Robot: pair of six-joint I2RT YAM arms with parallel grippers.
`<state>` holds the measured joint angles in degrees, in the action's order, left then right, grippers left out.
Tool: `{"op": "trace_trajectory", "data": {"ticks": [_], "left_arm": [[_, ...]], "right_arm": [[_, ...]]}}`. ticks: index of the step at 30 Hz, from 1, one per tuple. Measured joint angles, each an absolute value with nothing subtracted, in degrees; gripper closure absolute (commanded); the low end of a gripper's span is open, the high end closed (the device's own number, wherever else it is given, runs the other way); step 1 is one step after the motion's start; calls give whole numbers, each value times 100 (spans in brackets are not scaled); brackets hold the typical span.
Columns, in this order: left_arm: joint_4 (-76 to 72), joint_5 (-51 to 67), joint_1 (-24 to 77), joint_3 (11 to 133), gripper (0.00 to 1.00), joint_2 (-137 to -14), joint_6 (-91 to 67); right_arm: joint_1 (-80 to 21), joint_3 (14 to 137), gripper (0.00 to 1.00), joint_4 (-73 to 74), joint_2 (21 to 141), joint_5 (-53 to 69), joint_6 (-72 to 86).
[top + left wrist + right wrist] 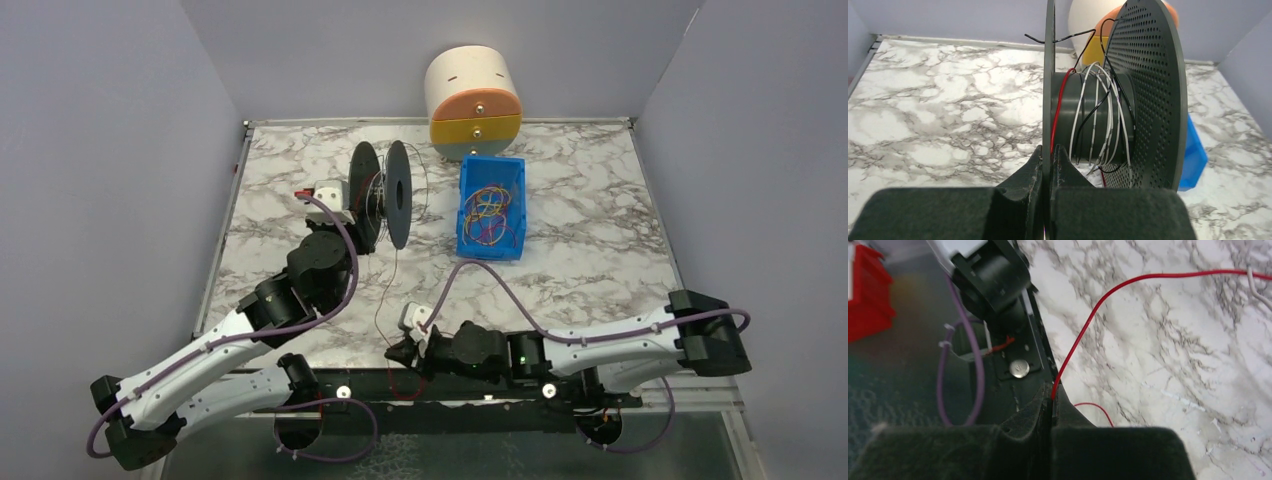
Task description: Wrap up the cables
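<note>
The left gripper (1049, 156) is pressed together on the thin left-hand flange of the black spool (381, 194), which is held up above the table, left of centre. The right gripper (1052, 396), low at the near edge, pinches the red wire (1077, 342), which runs from it across the marble toward the spool. The wire is thin and slack, so it may slip from the pads or snag on the flange rim or the loose white and black turns on the core. A hard pull could also tip the spool out of the left pinch.
</note>
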<state>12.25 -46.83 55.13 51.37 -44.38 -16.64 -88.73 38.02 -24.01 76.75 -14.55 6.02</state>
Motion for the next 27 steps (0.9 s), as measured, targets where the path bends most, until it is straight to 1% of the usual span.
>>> {"op": "trace_trajectory", "data": {"ticks": [8, 16, 20, 24, 27], "left_arm": [[1188, -4930, 5513, 4731, 100, -4567, -1562], [1337, -4932, 5513, 4528, 100, -4619, -1664], [1509, -4925, 5520, 4515, 100, -4619, -1741], [1715, -4834, 5544, 4517, 100, -4619, -1802], [1872, -4681, 5601, 4517, 100, -4628, -1817]], "right_arm": [[-8956, 4722, 99, -1111, 6882, -1503, 753], [-8956, 6001, 99, 301, 6897, -1861, 550], [-8943, 6265, 99, 681, 6890, -2005, 283], [-8711, 6490, 99, 1140, 6901, -1900, 97], [-8344, 6729, 99, 1391, 6941, -1695, 10]]}}
